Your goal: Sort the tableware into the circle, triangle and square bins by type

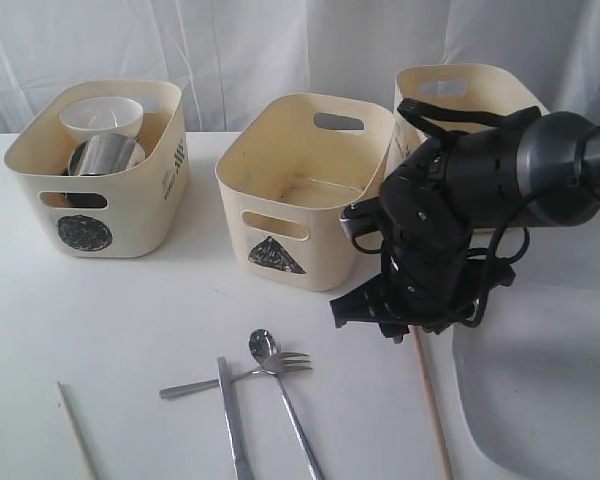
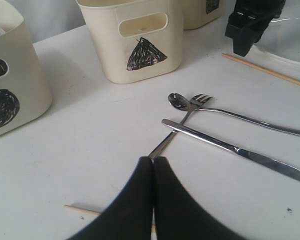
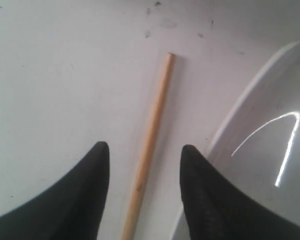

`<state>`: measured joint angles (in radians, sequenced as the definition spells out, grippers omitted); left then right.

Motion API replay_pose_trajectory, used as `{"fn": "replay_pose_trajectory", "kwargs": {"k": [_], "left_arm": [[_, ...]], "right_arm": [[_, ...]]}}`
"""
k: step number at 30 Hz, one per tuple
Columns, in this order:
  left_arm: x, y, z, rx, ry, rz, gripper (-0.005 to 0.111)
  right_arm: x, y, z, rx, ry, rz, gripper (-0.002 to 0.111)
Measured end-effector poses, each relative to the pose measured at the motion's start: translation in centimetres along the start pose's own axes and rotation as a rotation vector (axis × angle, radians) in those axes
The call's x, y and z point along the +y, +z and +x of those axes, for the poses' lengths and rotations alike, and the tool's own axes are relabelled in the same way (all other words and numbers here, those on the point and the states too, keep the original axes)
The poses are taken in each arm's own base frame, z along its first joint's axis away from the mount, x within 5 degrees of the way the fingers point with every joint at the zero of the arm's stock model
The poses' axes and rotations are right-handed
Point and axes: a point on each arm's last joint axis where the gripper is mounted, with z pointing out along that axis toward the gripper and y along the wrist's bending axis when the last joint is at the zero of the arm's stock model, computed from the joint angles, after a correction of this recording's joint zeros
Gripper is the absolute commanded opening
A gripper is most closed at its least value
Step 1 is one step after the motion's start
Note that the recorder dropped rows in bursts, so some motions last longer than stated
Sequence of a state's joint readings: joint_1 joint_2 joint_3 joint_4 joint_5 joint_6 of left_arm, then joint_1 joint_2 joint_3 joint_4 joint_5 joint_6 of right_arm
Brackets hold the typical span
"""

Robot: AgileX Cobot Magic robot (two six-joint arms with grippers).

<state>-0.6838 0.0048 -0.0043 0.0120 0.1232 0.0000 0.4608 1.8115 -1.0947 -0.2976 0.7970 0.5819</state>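
White tabletop lies bare and wide in front of the circle bin. We find the roomiest stretch there, between that tub and the left chopstick near the front edge. The middle is busier: a steel spoon and fork cross near their heads, and the knife lies over the fork's handle. At the right, the large white plate runs off the corner of the view. The second wooden chopstick lies just beside its rounded rim.

The right gripper hangs over that stick with its black jaws spread, one to each side; we cannot tell whether they touch anything. The left gripper sits well above the table with its fingers pressed together on nothing.

Three cream plastic tubs with slot handles stand along the back. The circle bin holds a small white bowl resting above a steel mug. The triangle bin stands in the middle. The third bin is half hidden behind the right arm, and we cannot make out its mark.
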Motion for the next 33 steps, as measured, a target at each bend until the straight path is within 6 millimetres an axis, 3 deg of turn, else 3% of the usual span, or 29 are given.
{"fn": "replay_pose_trajectory", "kwargs": {"k": [17, 26, 33], "left_arm": [[0.0, 0.0, 0.0, 0.0, -0.001, 0.0, 0.0], [0.0, 0.0, 0.0, 0.0, -0.001, 0.0, 0.0], [0.0, 0.0, 0.0, 0.0, -0.001, 0.0, 0.0]], "right_arm": [[0.4, 3.2, 0.7, 0.128, 0.019, 0.025, 0.043], [0.8, 3.2, 0.9, 0.152, 0.014, -0.023, 0.023], [1.8, 3.1, 1.0, 0.157, -0.004, -0.138, 0.02]]}}
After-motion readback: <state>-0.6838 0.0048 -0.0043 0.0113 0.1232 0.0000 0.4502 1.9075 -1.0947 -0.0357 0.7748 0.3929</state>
